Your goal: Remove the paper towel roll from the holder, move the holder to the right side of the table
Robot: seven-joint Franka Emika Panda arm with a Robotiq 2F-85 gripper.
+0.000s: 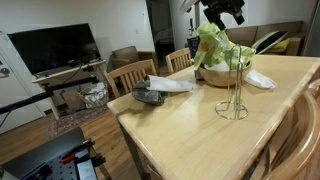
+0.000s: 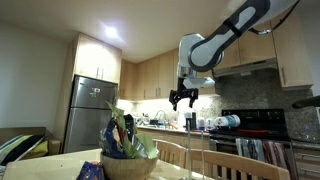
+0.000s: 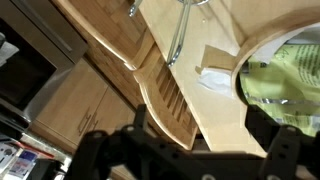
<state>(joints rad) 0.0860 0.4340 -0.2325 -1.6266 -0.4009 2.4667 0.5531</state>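
Two dark fingers point(image 3: 95, 155) of the black gripper point(image 1: 222, 12) are spread wide apart with nothing between them. In the wrist view they are blurred and cut off by the frame's lower edge. The gripper hangs high above the large light-wood table point(image 1: 190, 125) and is cropped at the top of an exterior view. The thin metal wire holder point(image 1: 232, 96) stands upright on the table, just beside a brown round bowl point(image 1: 212, 76) of green printed bags (contents hard to make out). A white elongated shape point(image 1: 172, 85) touching a dark object point(image 1: 149, 97) may be the paper towel roll, but I cannot tell. A crumpled white napkin point(image 1: 260, 79) lies near the bowl.
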